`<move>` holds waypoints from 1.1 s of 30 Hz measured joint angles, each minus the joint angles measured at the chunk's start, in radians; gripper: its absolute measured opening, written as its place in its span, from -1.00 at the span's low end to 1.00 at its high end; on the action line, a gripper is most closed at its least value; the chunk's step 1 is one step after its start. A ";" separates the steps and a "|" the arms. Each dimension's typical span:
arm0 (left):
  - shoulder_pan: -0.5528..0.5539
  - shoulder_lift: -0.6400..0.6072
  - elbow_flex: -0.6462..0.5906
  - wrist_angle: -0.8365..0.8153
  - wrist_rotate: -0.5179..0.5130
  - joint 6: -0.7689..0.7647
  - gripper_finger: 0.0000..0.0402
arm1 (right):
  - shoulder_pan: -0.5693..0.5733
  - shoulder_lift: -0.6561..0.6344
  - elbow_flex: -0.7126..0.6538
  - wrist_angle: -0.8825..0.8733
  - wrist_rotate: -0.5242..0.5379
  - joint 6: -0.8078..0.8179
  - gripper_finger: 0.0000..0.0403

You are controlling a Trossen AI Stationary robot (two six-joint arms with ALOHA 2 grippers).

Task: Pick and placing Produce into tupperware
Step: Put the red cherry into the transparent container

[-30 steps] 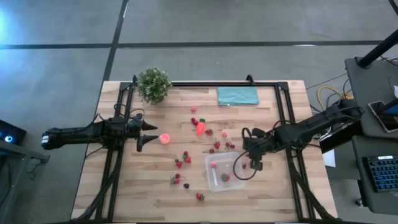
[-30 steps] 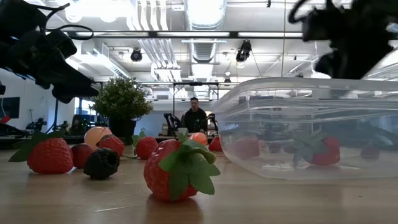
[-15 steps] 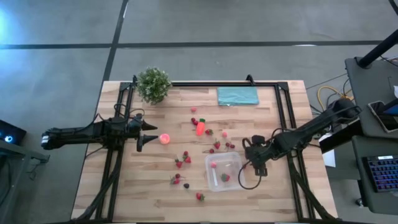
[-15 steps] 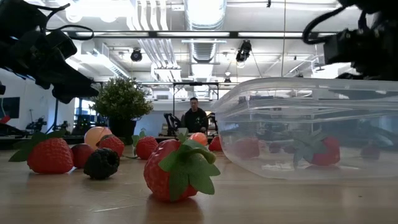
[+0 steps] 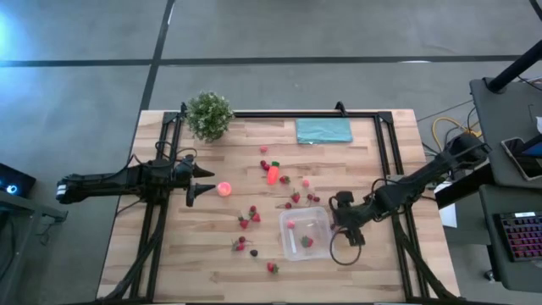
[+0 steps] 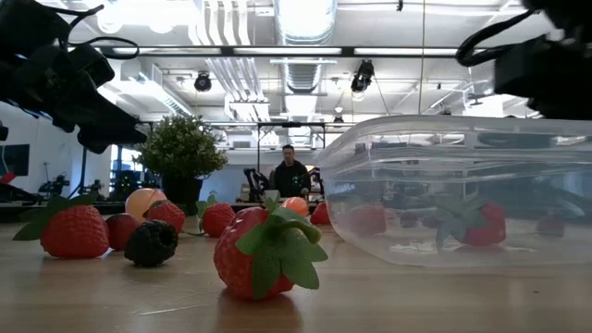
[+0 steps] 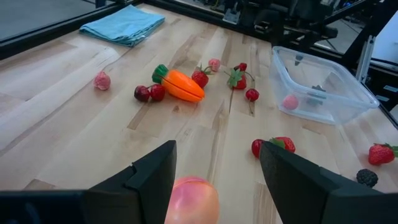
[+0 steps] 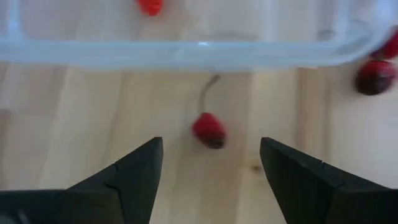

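The clear tupperware [image 5: 315, 213] sits at the table's near right, with a pink piece [image 5: 290, 224] and a strawberry [image 5: 306, 241] inside. Produce lies scattered on the wood: an orange carrot [image 5: 273, 174], strawberries [image 5: 246, 221] and dark bits. My right gripper [image 5: 340, 224] hangs open just outside the tub's right wall [image 8: 186, 53], pointing steeply down. A small red stemmed piece [image 8: 209, 129] lies on the table between its fingers, untouched. My left gripper [image 5: 203, 183] waits open at mid-left, with the pink-orange ball [image 7: 191, 198] resting just ahead of its fingertips.
A potted plant [image 5: 209, 114] stands at the far left and a teal cloth [image 5: 323, 130] lies at the far middle. Black frame rails [image 5: 391, 169] run along the table's sides. A cable loop [image 5: 342, 251] hangs under my right arm. A person [image 6: 290, 174] sits far behind the table.
My right gripper has come down toward the table beside the tupperware's right wall, rolling a little as it sank. In the low view it has drifted out toward the picture's right edge. The produce and the tupperware have kept still.
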 joint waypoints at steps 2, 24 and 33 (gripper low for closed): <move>0.000 0.000 0.000 0.000 0.000 0.000 0.08 | 0.018 0.000 -0.006 0.016 0.002 0.003 0.30; 0.000 0.000 0.000 0.000 0.000 0.000 0.08 | 0.039 0.184 0.007 0.139 0.074 0.033 0.26; 0.000 0.001 0.000 0.000 0.000 0.000 0.08 | 0.039 0.150 0.003 0.099 0.078 0.044 -0.12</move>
